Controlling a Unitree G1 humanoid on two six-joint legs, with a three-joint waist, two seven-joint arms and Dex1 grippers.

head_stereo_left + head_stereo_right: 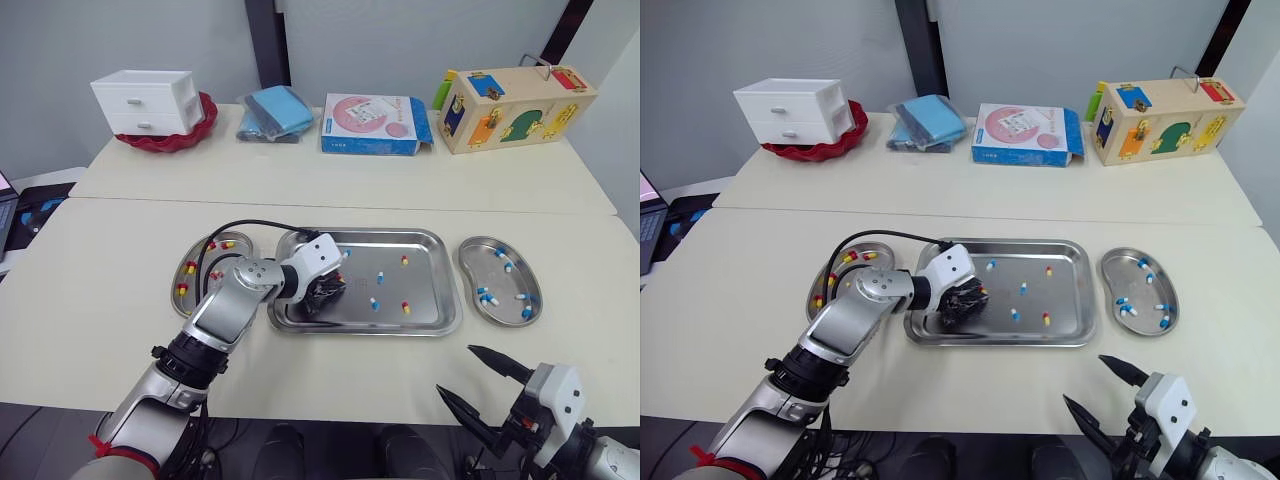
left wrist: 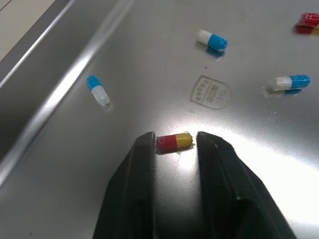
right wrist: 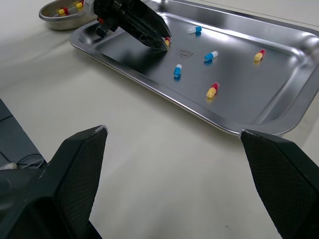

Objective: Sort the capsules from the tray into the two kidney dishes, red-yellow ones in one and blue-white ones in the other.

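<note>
Left gripper [image 2: 174,139] is down on the floor of the tray [image 1: 452,300], near the tray's left edge. Its fingers [image 2: 134,179] are narrowed onto a red-yellow capsule [image 2: 173,142], one tip against the red end and the other against the yellow end. The capsule lies flat on the metal beside the stamped crest at the tray's middle.

Three blue-white capsules [image 1: 380,277] lie loose toward the middle of the tray. Two other red-yellow capsules [image 1: 405,307] lie nearer its right edge, one by the far rim and one by the near rim. All of them lie apart from one another.

The left dish [image 1: 176,278] sits just beside the tray's left edge and holds several red-yellow pieces. The right dish [image 1: 478,264] sits just beside the tray's right edge and holds several blue-white pieces.

The right gripper [image 1: 454,369] hovers at the near edge of the table [image 1: 90,290], off the tray's near right corner. Its fingers are spread wide with nothing between them.

Along the far edge of the table stand a white drawer unit [image 1: 148,100] in a red bowl [image 1: 205,125] at the left corner, blue cloths [image 1: 275,112], a flat box [image 1: 372,123] and a wooden toy box [image 1: 515,105] at the right corner.
</note>
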